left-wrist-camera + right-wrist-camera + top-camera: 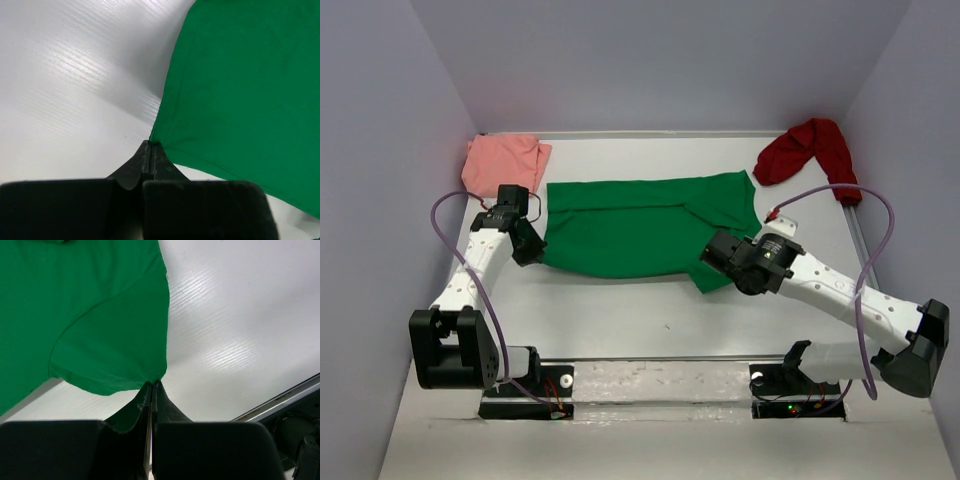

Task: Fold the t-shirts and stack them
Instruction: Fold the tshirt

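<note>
Clamping edges of the green t-shirt (640,225), left pincer (150,146) and right pincer (152,386) sit closed above table (620,320).

Your left arm (470,270) reaches forward along the left side, left gripper (150,147) low, jaws pressed tight on a corner of the green t-shirt (640,225). Your right arm (840,290) stretches in from the right, right gripper (151,386) pinching a sleeve edge.

The left arm (470,265) and right arm (840,290) are white with black joints and thin purple cables (433,215). The left end effector (150,150) and right end effector (151,390) are black.
</note>
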Tool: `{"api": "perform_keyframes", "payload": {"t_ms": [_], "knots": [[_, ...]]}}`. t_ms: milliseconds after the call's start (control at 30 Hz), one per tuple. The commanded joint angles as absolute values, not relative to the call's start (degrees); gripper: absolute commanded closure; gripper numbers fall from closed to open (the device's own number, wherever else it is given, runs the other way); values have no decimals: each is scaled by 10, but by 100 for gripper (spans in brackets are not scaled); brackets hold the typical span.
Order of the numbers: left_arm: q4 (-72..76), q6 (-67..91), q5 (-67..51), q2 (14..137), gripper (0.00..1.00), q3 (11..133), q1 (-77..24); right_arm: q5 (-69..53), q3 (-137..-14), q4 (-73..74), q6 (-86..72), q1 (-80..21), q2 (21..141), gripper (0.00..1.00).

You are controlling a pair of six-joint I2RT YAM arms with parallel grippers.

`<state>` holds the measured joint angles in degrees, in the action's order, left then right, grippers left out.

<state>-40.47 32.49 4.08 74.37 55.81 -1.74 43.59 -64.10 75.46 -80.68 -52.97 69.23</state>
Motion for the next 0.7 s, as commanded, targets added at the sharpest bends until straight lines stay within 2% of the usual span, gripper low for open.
{"api": "perform_keyframes", "payload": {"t_ms": [0, 167, 233, 300, 467, 667], "knots": [[-413, 328, 37, 734, 100, 551, -13, 519, -692, 853, -824, -534, 736, 100], [-415, 324, 48, 734, 100, 553, -10, 544, -715, 852, -810, -501, 777, 100], [-415, 322, 51, 734, 100, 550, -8, 552, -705, 831, -761, -479, 783, 100], [-410, 320, 51, 734, 100, 547, -6, 555, -676, 741, -695, -440, 768, 100], [-405, 316, 50, 740, 100, 547, -4, 556, -650, 637, -555, -383, 720, 100], [-403, 315, 52, 746, 100, 556, -4, 566, -664, 620, -519, -363, 732, 100]]}}
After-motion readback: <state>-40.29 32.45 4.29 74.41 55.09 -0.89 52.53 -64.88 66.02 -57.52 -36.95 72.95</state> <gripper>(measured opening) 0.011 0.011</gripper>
